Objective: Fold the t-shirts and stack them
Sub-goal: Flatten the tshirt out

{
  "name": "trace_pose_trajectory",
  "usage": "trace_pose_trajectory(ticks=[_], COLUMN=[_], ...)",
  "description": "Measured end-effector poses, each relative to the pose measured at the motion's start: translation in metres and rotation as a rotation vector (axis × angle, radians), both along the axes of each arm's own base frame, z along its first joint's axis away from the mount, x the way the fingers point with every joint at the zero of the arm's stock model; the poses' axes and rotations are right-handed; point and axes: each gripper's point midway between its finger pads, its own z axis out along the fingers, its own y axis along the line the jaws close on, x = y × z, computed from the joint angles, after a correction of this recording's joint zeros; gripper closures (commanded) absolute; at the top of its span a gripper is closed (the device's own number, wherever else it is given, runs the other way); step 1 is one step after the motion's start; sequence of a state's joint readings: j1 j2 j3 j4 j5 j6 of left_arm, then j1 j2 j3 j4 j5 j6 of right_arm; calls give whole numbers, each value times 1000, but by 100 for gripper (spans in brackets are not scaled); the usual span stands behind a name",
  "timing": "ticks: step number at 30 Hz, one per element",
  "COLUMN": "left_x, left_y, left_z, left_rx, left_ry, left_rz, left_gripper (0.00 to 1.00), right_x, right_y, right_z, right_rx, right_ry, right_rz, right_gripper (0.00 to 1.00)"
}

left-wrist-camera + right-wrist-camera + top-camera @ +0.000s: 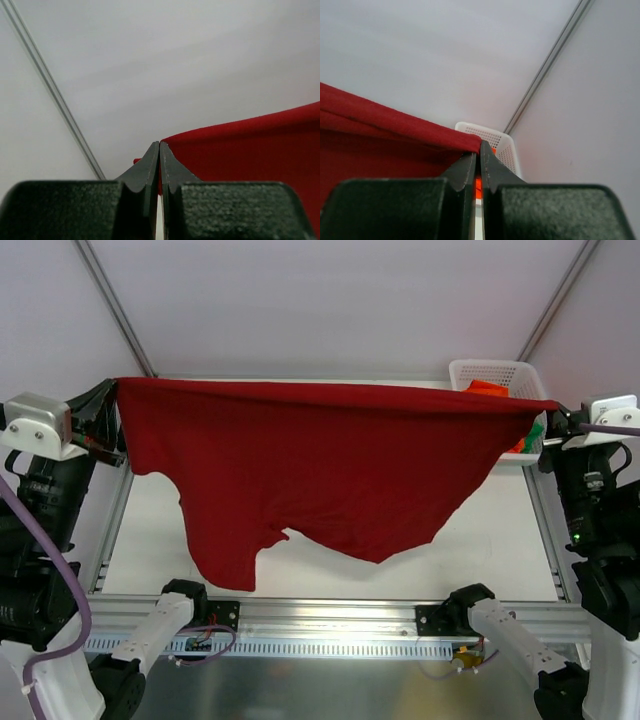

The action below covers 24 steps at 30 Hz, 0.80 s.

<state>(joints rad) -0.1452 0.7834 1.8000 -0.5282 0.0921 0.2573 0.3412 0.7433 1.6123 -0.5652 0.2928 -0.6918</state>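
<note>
Item: dark red t-shirt, plain soft cloth, short-sleeved.
Location: held in the air over the table, spread across nearly its whole width.
Lie of cloth: the upper edge is pulled taut and almost level from left to right. The lower part hangs loose and uneven, with one lobe drooping low at the left and a point near the middle.
Left hold: left gripper is clenched on the upper left corner. In its wrist view the jaws are pressed together with red cloth pinched at the tips.
Right hold: right gripper is clenched on the upper right corner. In its wrist view the jaws are closed tight on the taut hem.
Other garments: orange t-shirt lies in the white lattice basket, showing above the taut edge. A green cloth peeks out just under the right corner; whether it lies inside the basket cannot be told.
Basket position: far right corner of the table, behind the shirt's right end.
Table: white top, metal rails along its sides.
</note>
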Motion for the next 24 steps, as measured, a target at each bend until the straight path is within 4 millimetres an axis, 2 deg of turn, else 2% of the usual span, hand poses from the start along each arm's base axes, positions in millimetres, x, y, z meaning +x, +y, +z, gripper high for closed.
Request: trace_pose_trajectory(ticks=[3, 6, 10, 13, 17, 24], left_x=[12, 38, 67, 79, 76, 42], left_y=[2, 5, 12, 18, 24, 33], left_z=[10, 17, 25, 28, 42, 101], left_rx=[-3, 2, 33, 58, 60, 20], left_ry=[-24, -28, -28, -31, -66, -249], left_rz=[22, 60, 130, 179, 211, 243], left_gripper=[100, 100, 100, 100, 100, 100], right_x=[5, 13, 21, 20, 15, -8], right_y=[4, 8, 8, 4, 1, -7], right_z=[5, 15, 37, 53, 71, 131], right_rx=[2, 4, -1, -7, -9, 21], right_ry=[-16, -29, -66, -105, -148, -300], right_rz=[14, 17, 1, -20, -30, -36], right_gripper=[100, 100, 100, 100, 100, 100])
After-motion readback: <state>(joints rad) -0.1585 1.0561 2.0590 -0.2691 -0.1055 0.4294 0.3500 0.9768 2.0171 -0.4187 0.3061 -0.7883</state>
